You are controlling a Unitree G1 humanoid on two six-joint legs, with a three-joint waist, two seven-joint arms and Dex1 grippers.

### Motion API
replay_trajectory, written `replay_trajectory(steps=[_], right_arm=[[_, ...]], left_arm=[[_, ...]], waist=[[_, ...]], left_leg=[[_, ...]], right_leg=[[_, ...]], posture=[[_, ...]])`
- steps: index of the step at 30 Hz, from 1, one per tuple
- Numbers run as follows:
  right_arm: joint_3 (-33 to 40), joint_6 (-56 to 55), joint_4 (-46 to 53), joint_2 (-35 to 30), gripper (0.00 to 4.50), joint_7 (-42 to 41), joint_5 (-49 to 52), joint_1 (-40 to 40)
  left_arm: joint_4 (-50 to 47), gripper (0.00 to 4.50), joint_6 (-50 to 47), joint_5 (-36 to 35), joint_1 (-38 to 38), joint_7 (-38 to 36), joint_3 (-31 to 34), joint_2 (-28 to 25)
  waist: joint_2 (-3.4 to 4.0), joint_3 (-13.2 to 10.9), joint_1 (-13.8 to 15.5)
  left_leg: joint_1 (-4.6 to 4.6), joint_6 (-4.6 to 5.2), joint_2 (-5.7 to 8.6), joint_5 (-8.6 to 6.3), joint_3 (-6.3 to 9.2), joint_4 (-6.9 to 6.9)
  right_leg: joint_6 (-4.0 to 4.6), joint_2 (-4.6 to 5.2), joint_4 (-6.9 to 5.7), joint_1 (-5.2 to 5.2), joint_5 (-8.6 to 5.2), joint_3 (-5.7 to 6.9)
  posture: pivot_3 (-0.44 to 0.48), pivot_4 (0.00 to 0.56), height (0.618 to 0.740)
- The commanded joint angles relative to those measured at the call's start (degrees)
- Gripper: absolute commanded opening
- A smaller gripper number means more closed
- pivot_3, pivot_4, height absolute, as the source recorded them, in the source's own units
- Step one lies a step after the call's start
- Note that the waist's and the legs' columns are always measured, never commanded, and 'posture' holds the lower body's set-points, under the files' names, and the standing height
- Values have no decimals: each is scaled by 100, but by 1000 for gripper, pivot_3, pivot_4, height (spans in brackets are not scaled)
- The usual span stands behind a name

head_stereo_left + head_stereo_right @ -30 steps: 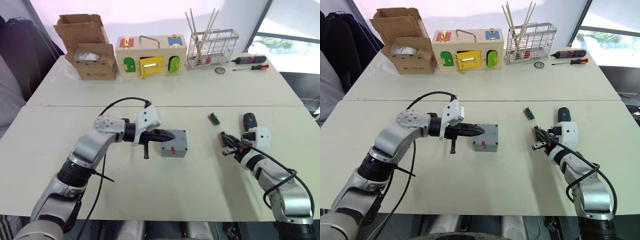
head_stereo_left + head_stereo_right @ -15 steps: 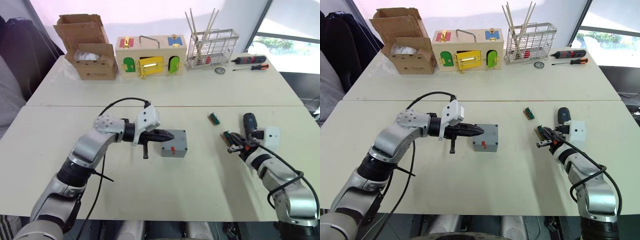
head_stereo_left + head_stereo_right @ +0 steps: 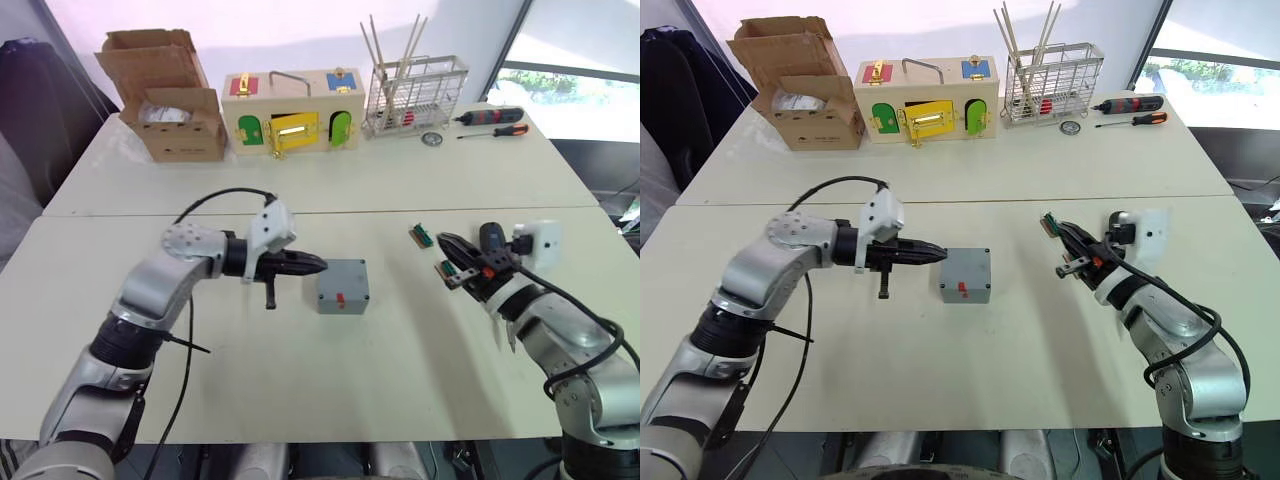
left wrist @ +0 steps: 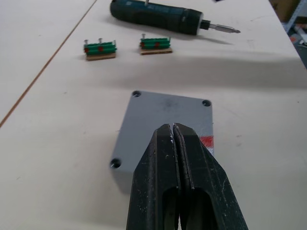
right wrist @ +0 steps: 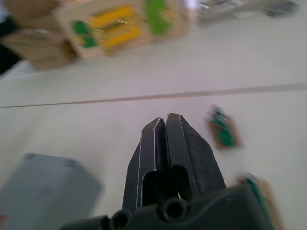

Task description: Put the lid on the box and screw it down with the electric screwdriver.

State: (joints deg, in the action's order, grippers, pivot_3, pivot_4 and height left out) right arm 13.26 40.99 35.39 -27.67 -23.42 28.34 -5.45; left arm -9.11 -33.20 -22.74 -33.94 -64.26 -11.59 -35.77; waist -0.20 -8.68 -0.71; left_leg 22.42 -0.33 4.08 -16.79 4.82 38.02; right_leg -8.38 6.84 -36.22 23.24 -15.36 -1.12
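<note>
1. The electric screwdriver (image 3: 489, 240) is largely hidden behind the right gripper (image 3: 447, 247) and its wrist in the head views; its bit cannot be made out there.
2. The near edge of the box (image 4: 163, 129) is covered by the left gripper (image 4: 173, 130) in the left wrist view, and the red mark (image 4: 206, 141) is partly masked.
3. In the right wrist view, the box (image 5: 45, 191) is cut off by the picture's edge and blurred.
4. The wooden latch box (image 5: 120, 24) is smeared in the right wrist view, so its latches cannot be told.
5. The contents of the cardboard box (image 3: 172, 125) are too small to identify.
</note>
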Motion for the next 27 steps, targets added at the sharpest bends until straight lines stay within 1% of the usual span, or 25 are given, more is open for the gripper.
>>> replay_trajectory(steps=[1, 4, 8, 15, 27], right_arm=[[-421, 89, 105, -32, 60, -163, 147, -269], [-967, 30, -260, 83, 60, -359, 79, -522], [-1258, -119, -580, 47, 60, -629, 24, -559], [-1486, -400, -1069, 50, 60, -865, -164, -741], [-1531, -619, -1321, 149, 60, -886, -331, -816]], left_arm=[[-421, 0, -191, -285, 108, -73, 326, -230], [-737, 0, -395, -422, 412, -2, 500, -451], [-939, 0, -532, -444, 614, 323, 603, -435], [-1293, 0, -760, -586, 778, 722, 621, -353], [-1303, 0, -738, -620, 864, 814, 568, -405]], waist=[[0, 0, 7], [0, -1, -6], [1, -3, 32], [1, -3, 2], [2, -4, 6]], left_leg=[[0, 0, 2, 0, 0, 0], [1, 0, 2, 0, -2, 2], [2, 0, 1, 0, 3, 2], [3, -1, 3, 0, 0, 5], [3, -2, 2, 1, 0, 2]], right_leg=[[0, 3, 0, -1, 0, -1], [0, 3, 2, -1, 0, -3], [0, 3, 0, 1, 0, 0], [0, 4, 0, 2, 0, -3], [0, 4, 0, 4, 0, -4]], posture=[[0, 150, 730], [0, 150, 730], [0, 150, 730], [0, 150, 730], [0, 150, 730]])
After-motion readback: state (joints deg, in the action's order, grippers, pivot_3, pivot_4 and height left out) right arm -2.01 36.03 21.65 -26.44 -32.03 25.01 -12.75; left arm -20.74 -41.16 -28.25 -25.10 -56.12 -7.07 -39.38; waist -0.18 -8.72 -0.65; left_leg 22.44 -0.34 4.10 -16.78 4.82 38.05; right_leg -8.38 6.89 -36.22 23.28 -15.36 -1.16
